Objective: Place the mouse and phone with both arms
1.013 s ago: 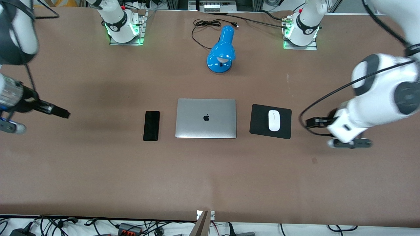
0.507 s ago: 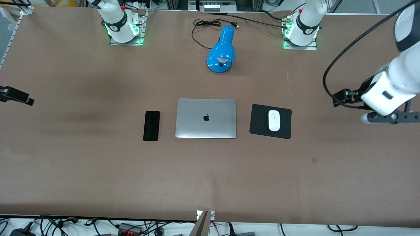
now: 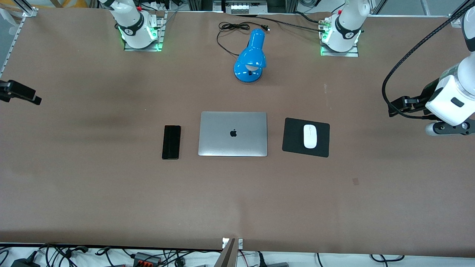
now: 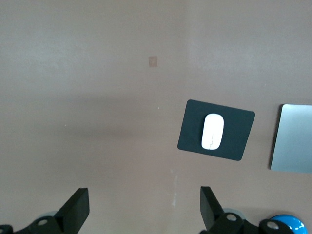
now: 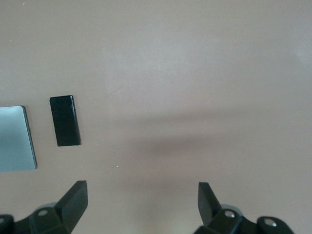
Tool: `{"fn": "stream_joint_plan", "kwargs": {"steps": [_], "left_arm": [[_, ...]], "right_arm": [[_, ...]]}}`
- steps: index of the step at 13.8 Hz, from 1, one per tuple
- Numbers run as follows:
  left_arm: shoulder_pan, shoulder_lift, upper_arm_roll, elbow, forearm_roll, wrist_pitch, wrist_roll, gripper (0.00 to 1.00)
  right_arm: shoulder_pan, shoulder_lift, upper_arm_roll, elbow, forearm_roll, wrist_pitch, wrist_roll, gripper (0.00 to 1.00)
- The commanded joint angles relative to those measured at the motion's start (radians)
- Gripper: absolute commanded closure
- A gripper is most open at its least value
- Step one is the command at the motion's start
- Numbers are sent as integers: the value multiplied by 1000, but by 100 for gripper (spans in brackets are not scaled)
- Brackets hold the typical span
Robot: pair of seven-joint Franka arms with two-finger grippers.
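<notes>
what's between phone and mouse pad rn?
The closed silver laptop lies between the phone and the mouse pad, touching neither; front view shows it.

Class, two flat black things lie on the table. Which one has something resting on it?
The mouse pad, toward the left arm's end: the white mouse sits on it. The phone, at the closed laptop's right-arm end, is bare.

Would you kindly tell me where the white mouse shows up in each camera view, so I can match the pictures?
Front view: the mouse lies on the black mouse pad, beside the closed laptop toward the left arm's end of the table.
Left wrist view: the mouse sits on the mouse pad, in frame past the open left tool.
Right wrist view: not in it.
Shared landmark: the laptop, whose edge shows in both wrist views.
</notes>
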Motion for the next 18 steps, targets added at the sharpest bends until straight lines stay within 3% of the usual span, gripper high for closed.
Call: {"fn": "stream_joint_plan", "kwargs": {"steps": [1,2,3,7,11,15,18], "left_arm": [[-136,-247,230,-347,-134,184,12,0],[-146,-303,247,-432,-141,247,69,0],[-146,-323,247,-454,-139,261,146,0],[-144,-322,240,-439,-120,240,191,0],[-83,-331,160,-440,-81,234,168,0],[-82,-332,160,-445,-89,208,134,0],[-83,-372,175,-504,-99,267,144,0]], "right_arm": [[31,-34,13,-38,-67,9,2,0],[46,-34,13,-38,-89,11,5,0],[58,-34,11,-36,-95,11,5,0],[51,-27,4,-33,-95,36,5,0],[54,-26,5,-33,-95,37,5,0],[55,-23,4,-24,-97,42,-8,0],[60,-23,8,-24,-94,33,6,0]]}}
